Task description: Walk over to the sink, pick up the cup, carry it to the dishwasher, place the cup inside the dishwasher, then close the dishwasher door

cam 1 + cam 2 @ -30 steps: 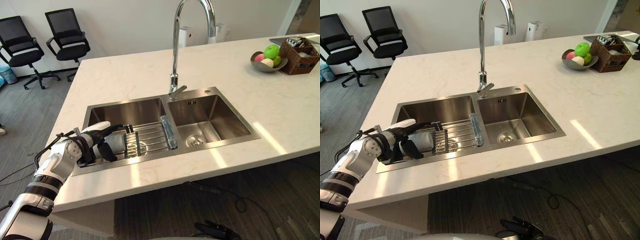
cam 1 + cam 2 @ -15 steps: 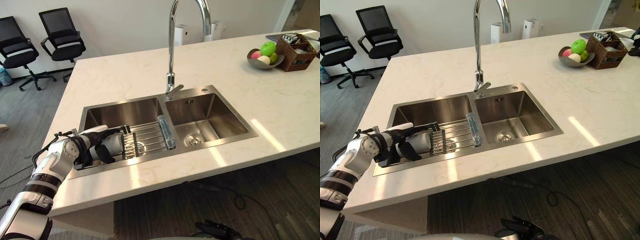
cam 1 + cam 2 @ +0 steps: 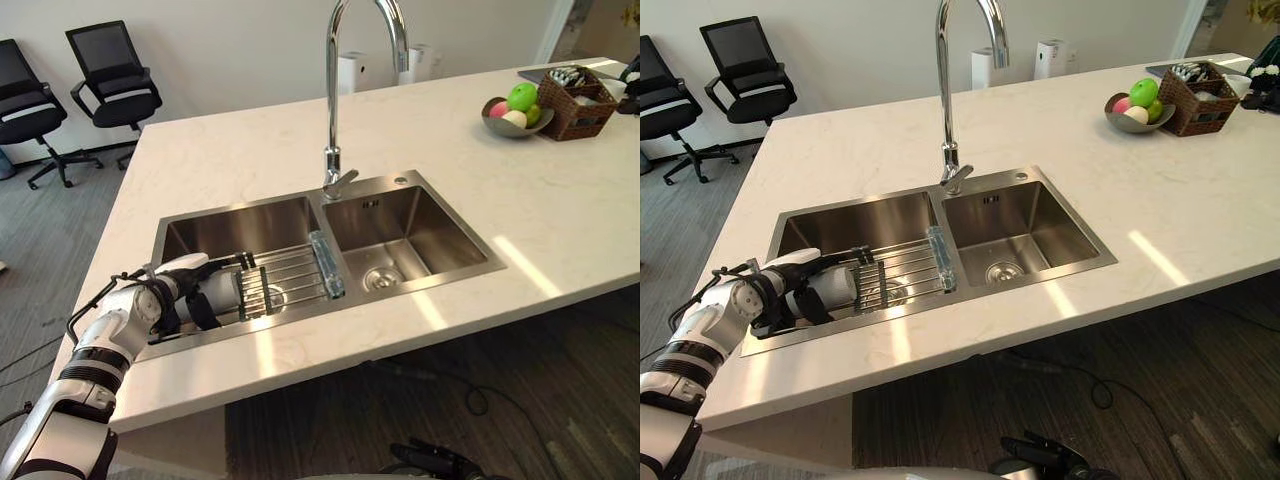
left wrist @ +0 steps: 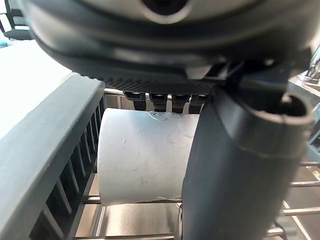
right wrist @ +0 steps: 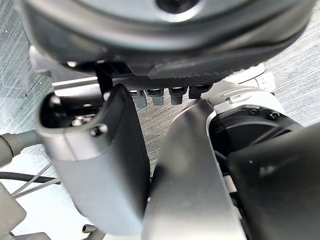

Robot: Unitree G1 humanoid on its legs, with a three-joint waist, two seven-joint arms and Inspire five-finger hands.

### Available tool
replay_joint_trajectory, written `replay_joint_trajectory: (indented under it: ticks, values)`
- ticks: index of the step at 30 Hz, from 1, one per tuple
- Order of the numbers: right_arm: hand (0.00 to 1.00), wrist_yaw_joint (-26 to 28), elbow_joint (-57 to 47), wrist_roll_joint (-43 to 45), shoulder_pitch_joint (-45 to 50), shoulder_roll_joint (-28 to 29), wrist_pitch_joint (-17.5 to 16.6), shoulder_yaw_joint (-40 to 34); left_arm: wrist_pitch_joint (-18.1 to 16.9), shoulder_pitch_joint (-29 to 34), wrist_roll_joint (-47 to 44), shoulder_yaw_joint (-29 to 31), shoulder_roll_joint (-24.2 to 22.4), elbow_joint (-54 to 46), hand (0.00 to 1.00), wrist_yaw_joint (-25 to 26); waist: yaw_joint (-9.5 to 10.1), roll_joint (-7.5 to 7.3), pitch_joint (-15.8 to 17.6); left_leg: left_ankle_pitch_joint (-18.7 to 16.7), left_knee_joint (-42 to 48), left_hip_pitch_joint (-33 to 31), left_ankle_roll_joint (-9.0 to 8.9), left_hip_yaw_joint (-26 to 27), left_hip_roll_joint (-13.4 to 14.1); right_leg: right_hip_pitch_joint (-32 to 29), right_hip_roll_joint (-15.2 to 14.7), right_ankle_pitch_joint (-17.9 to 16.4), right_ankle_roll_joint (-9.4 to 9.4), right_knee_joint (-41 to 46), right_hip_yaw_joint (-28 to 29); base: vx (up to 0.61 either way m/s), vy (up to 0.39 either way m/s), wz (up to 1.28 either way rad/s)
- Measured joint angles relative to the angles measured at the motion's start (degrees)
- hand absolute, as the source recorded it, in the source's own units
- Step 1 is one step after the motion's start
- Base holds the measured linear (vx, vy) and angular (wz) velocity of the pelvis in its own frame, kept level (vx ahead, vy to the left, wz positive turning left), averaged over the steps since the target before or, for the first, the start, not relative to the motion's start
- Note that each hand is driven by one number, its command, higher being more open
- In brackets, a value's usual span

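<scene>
Chairs stand far off on the left, two black office ones on the grey floor, well apart from the pale countertop that I face.

My left hand reaches into the left basin of the steel sink, at its near-left corner. There it is open around the cup: in the left wrist view my fingers curl over the far side of the pale cup and my thumb crosses its near side. The cup lies on its side on the wire rack (I cannot tell whether it is lifted off the bars at all). Just right of the cup stands a dark slatted piece of that rack, and the bars run on to the divider between the basins.

The tall curved faucet rises behind the divider. The right basin shows its round drain.

Far right on the countertop sits a bowl of fruit, and just beside it a wicker basket.

My right hand appears in the right wrist view, away from the sink; it is open.
</scene>
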Motion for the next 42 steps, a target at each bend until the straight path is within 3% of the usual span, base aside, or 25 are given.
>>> replay_joint_trajectory:
  ticks: [5,6,10,14,18,25,29,35,41,42]
  values:
    - [1.00,0.16,0.21,0.00,0.00,0.04,-0.07,-0.11,-0.63,-0.61,0.06,1.09,-0.29,2.51,1.00,-0.64,-0.01,0.16,-0.32,0.00,-0.01,0.02,0.01,0.95,0.05,-0.44,0.13,0.41,0.02,-0.02,1.00,-0.01,-0.004,-0.10]
    - [1.00,0.19,0.19,0.00,0.00,0.04,-0.07,-0.12,-1.03,-1.17,0.09,1.10,-0.30,3.59,0.00,-0.90,0.00,0.18,-0.32,0.01,-0.01,0.08,0.01,1.13,0.05,-0.47,0.15,0.51,0.03,-0.01,1.17,-0.02,-0.006,-0.10]
    - [1.00,0.28,0.14,0.00,0.00,0.03,-0.07,-0.12,-1.19,-1.71,0.08,1.24,-0.30,4.92,0.00,-1.43,-0.22,0.22,-0.31,0.01,-0.01,0.25,0.01,1.46,0.06,-0.47,0.18,0.72,0.08,-0.01,1.51,-0.02,-0.005,-0.05]
    - [1.00,0.46,0.09,-0.01,-0.27,0.11,-0.05,-0.11,2.02,-2.42,2.24,3.67,-0.34,8.58,0.00,-1.60,-1.06,0.21,-0.29,0.00,-0.01,0.33,0.01,1.76,0.12,-0.54,0.26,0.78,0.08,-0.02,1.81,0.00,-0.008,-0.04]
    - [1.00,0.54,0.09,-0.01,-0.37,0.08,0.01,-0.11,2.58,-2.44,3.41,4.41,-0.39,8.76,0.00,-0.76,-1.11,0.21,-0.28,-0.09,0.00,0.34,0.01,2.06,0.19,-0.54,0.39,0.80,0.06,-0.05,2.06,0.03,-0.012,-0.04]
    - [1.00,0.65,0.07,-0.02,-0.67,-0.10,0.75,-0.08,0.70,-1.95,3.41,4.41,-0.44,9.29,0.00,3.25,-1.00,0.22,-0.22,-0.26,0.04,0.20,-0.23,1.97,0.40,-0.48,0.59,0.79,0.05,-0.37,1.94,0.01,-0.004,0.00]
    - [1.00,0.65,0.06,-0.02,-0.63,-0.10,0.76,-0.08,-2.53,-0.37,1.94,4.43,-0.60,8.63,0.00,9.83,-0.70,0.16,-0.17,-0.26,0.23,-0.02,-0.23,1.45,0.32,-0.47,0.48,0.78,0.05,-0.38,1.46,0.00,-0.010,0.06]
    - [1.00,0.40,0.03,0.04,-0.17,0.15,0.74,-0.10,-5.91,2.93,-11.61,5.81,-1.53,-5.55,0.00,17.27,1.62,-0.44,0.51,-0.13,0.24,-0.59,-0.05,-0.10,-0.01,-0.46,0.00,0.31,0.21,0.06,-0.03,0.00,-0.005,0.13]
    - [1.00,-0.01,0.48,0.29,0.34,0.51,-0.13,-0.50,-8.89,6.74,-24.18,14.09,-7.87,-22.67,0.00,21.64,2.63,-0.80,0.60,-0.11,0.24,-0.70,0.00,-1.96,-0.38,0.24,-0.43,-0.40,0.33,0.45,-1.68,0.02,-0.010,0.16]
    - [1.00,-0.01,0.60,0.29,0.72,0.85,-0.61,-1.07,-8.94,8.12,-28.00,16.33,-10.67,-26.00,0.00,22.59,3.07,-0.89,0.59,-0.11,0.23,-0.65,0.00,-1.99,-0.33,0.35,-0.39,-0.51,0.22,0.49,-1.74,0.00,0.000,0.00]
